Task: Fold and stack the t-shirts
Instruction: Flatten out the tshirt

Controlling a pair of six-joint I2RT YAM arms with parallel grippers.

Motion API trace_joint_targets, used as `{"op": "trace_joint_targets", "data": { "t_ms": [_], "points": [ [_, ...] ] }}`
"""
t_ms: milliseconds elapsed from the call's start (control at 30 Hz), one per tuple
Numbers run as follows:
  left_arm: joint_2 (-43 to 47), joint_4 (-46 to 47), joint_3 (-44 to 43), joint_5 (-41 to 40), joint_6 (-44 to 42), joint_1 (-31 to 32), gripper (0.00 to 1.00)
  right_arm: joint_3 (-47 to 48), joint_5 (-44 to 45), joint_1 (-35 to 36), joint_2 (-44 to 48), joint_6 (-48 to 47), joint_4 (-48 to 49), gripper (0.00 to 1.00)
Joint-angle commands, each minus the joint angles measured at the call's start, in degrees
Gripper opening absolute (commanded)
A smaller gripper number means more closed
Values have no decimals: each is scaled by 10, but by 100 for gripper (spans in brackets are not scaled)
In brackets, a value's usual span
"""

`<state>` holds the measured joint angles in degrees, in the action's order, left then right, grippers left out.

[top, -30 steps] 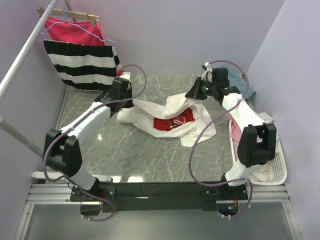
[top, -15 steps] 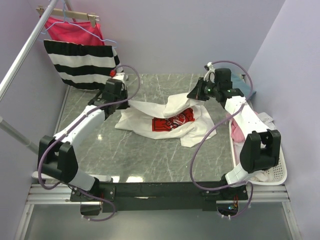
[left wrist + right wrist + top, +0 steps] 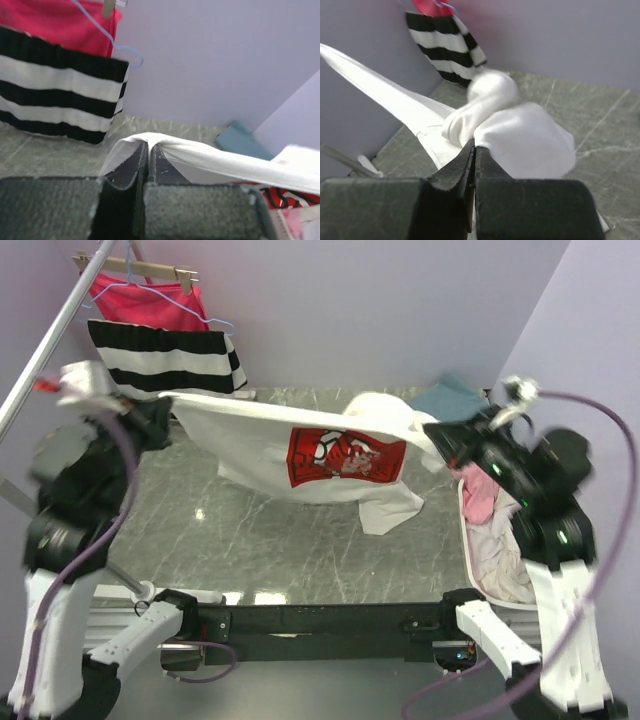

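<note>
Above the table [image 3: 250,550], my left tool [image 3: 149,150] and right tool [image 3: 474,147], each pinching the white t-shirt [image 3: 250,435], have raised it from a heap, spread for folding.

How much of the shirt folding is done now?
The teal shirt lies folded at the back. The left pincer and right pincer are both shut on the white shirt, stretching it out over the table. It needs laying flat and folding. The clothes in the basket are left.
</note>
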<state>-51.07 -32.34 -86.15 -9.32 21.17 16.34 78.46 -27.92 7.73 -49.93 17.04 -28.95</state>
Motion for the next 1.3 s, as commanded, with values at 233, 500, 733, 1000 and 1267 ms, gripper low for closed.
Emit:
{"op": "trace_joint_targets", "data": {
  "t_ms": [233, 500, 733, 1000, 1267],
  "points": [
    [112, -227, -180, -9, 26, -2, 1, 78, -67, -3, 187, 44, -67, 0],
    [34, -138, -47, -25, 33, -1, 1, -22, -13, -3, 54, 62, 41, 0],
    [-170, 8, 85, -77, 55, -5, 1, -74, 16, 0, -190, 52, 145, 0],
    [-367, 52, 71, -172, 66, -46, 1, 26, -70, 4, -499, 51, 165, 0],
    [-424, 45, 52, -212, 46, -96, 1, 110, -179, 26, -640, 41, 150, 24]
  ]
}}
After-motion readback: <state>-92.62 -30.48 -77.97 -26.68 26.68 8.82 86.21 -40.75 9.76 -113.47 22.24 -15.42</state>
